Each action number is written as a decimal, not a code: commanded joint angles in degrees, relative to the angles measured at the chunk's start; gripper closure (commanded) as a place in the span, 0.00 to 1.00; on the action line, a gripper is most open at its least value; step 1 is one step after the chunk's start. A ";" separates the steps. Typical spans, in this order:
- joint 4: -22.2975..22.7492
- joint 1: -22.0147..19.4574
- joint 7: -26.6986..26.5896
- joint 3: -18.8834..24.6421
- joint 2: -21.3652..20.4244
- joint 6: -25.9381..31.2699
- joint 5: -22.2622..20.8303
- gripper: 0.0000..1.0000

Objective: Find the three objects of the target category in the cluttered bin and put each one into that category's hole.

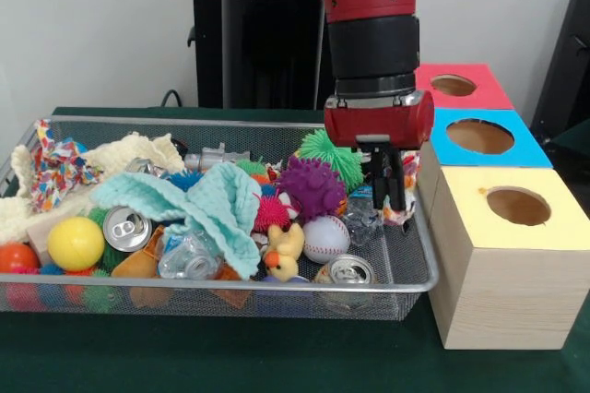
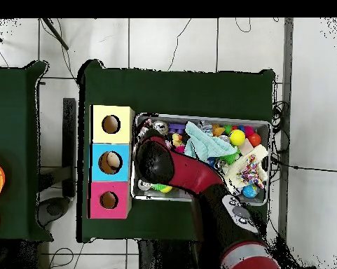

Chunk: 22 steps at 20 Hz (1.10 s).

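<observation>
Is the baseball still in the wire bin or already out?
In the bin: the white red-stitched baseball lies inside the wire mesh bin, among clutter near the yellow rubber duck.

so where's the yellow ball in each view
Front view: the yellow ball lies at the wire bin's left end, near the front wall, beside an orange ball.
Overhead view: it lies near the bin's right end, toward the top wall.
Shared landmark: the yellow-topped box, at the bin's opposite end in both.
</observation>
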 commanded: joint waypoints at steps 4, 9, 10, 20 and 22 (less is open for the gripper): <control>1.02 3.01 4.29 3.33 -3.74 11.50 -1.54 1.00; 3.43 6.95 6.41 3.95 -4.54 8.17 -2.13 1.00; 3.37 9.39 7.60 2.63 -4.24 6.91 -1.76 1.00; 2.07 22.65 17.93 -4.77 -0.28 -9.45 7.03 1.00; 2.26 23.29 19.01 -5.58 -0.06 -13.09 8.01 1.00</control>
